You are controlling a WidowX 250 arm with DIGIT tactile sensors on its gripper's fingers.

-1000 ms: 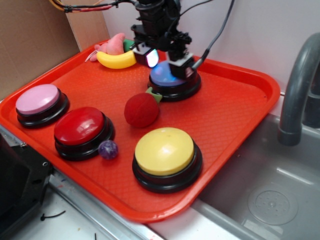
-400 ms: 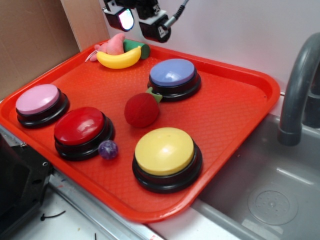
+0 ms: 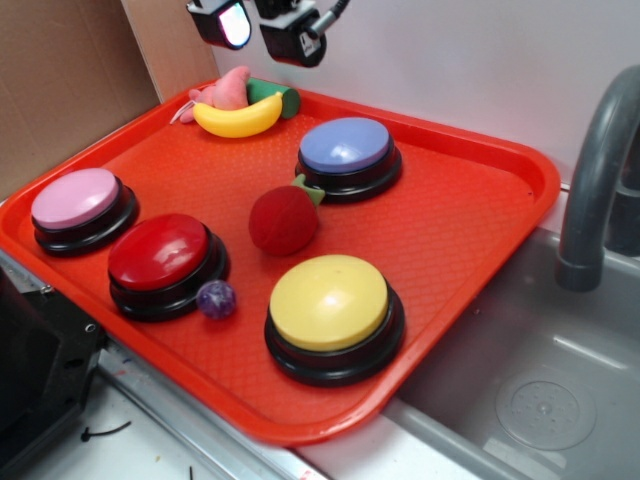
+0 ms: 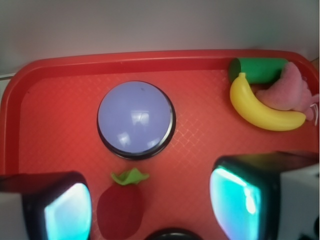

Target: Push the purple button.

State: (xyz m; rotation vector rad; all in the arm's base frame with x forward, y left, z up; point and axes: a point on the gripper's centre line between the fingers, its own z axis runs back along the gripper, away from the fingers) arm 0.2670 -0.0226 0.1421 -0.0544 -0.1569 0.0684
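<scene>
Gripper (image 3: 252,32) high above tray's far edge, fingers apart, purple button (image 3: 346,146) below, untouched

No text, label, brand, number or sign can be read in either view. The domed tops of the purple button (image 3: 345,144), the yellow button (image 3: 328,301), the red button (image 3: 158,251) and the pink button (image 3: 74,197) are plain, with only glare on them. The orange tray (image 3: 470,215) shows only a fine moulded grid, with no lettering.
</scene>
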